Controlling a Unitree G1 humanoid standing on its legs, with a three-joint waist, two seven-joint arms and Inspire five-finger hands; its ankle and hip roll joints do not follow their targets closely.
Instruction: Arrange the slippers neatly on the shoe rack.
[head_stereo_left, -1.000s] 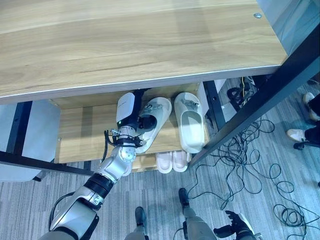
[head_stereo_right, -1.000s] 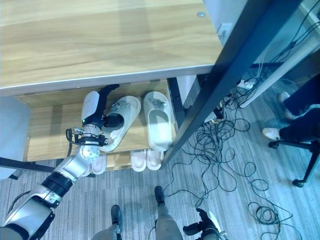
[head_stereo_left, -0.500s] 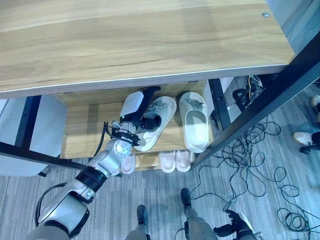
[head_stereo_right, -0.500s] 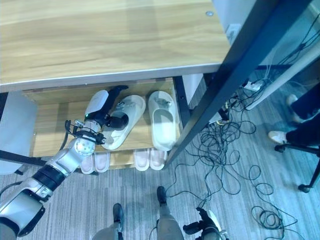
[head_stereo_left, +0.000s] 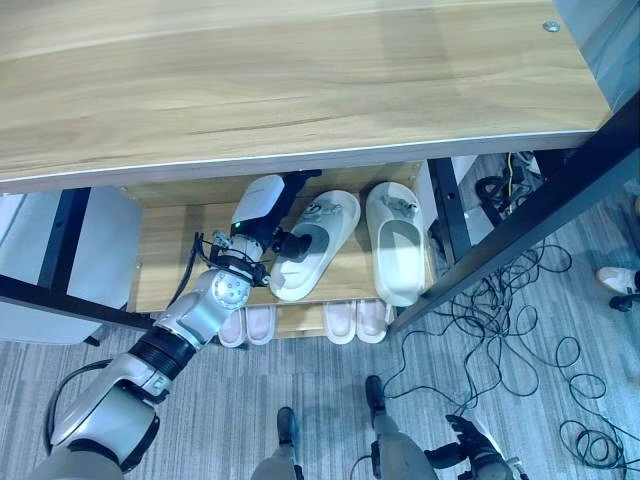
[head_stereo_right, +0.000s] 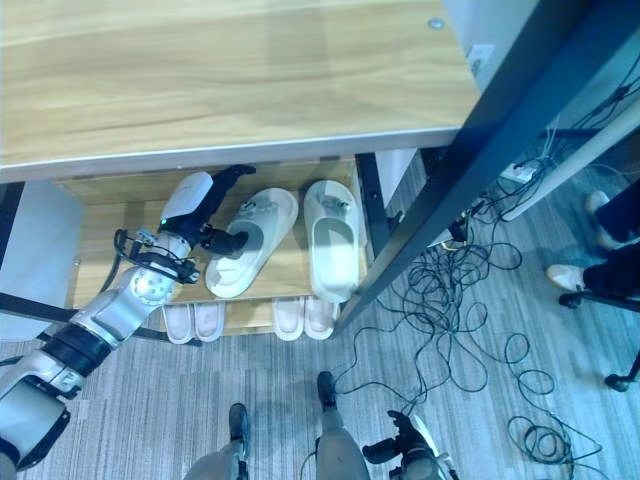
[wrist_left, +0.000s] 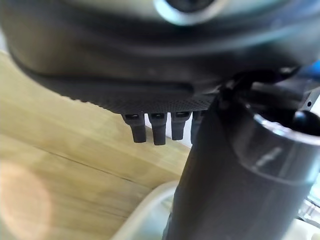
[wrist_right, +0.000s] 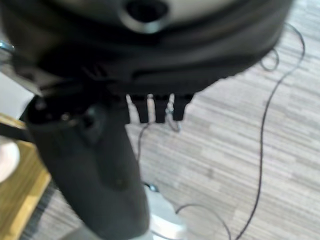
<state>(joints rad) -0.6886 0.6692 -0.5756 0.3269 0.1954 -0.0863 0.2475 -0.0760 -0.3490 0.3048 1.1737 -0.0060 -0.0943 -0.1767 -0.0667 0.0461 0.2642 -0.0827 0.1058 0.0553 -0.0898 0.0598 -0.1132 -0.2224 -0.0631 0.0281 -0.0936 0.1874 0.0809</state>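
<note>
On the rack's (head_stereo_left: 160, 262) middle shelf, my left hand (head_stereo_left: 262, 215) rests at the heel of the left slipper (head_stereo_left: 315, 243), thumb in its opening; whether my fingers grip, I cannot tell. That slipper lies angled, toe leaning toward its straight mate (head_stereo_left: 397, 243). Pushing off-centre could swing it into the mate or off the front edge. Two small pairs (head_stereo_left: 355, 320) sit on the shelf below. My right hand (head_stereo_left: 462, 447) hangs low, open, empty.

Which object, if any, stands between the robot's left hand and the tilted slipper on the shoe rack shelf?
Nothing visible does. The left hand is already at the tilted slipper on the shelf, its thumb inside the opening. The second slipper lies straight beside it, to the right, not between them.
</note>
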